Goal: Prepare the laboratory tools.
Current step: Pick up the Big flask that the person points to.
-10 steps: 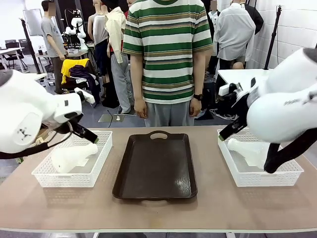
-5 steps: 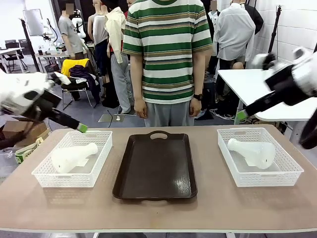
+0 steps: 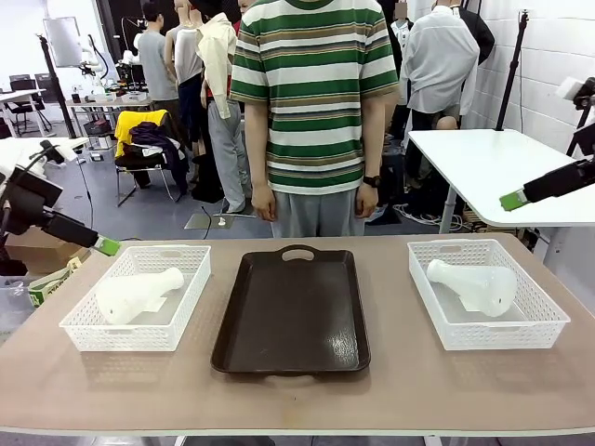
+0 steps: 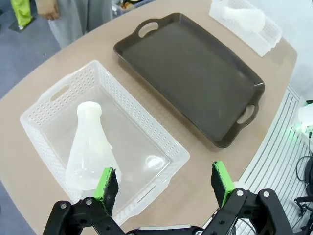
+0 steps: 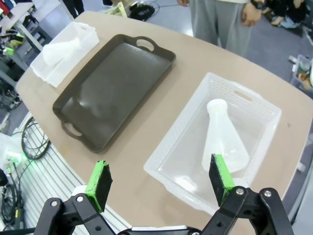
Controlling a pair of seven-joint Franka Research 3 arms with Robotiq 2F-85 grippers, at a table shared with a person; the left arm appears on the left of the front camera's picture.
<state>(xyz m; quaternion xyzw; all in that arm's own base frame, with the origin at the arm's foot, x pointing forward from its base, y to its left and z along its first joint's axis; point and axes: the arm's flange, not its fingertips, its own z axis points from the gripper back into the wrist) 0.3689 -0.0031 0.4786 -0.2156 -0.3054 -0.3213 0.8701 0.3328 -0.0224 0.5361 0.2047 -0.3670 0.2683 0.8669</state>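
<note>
Two frosted-white conical flasks lie on their sides, each in a white mesh basket. The left flask (image 3: 138,293) (image 4: 90,152) is in the left basket (image 3: 88,336), the right flask (image 3: 476,283) (image 5: 222,139) in the right basket (image 3: 548,321). My left gripper (image 3: 104,246) (image 4: 164,183) hovers open, high and beyond the table's left end, looking down on its flask. Off to the far right and well above the other basket, my right gripper (image 3: 513,199) (image 5: 159,186) is open too. Neither holds anything.
A dark brown tray (image 3: 293,311) (image 4: 190,73) (image 5: 112,88) with nothing on it sits mid-table between the baskets. A person in a striped shirt (image 3: 314,102) stands at the far edge, hands down. Bare tabletop (image 3: 297,400) runs along the near side.
Both arms have drawn back from over the baskets, the left outward to the left, the right outward and upward to the right. The flasks have not moved.
</note>
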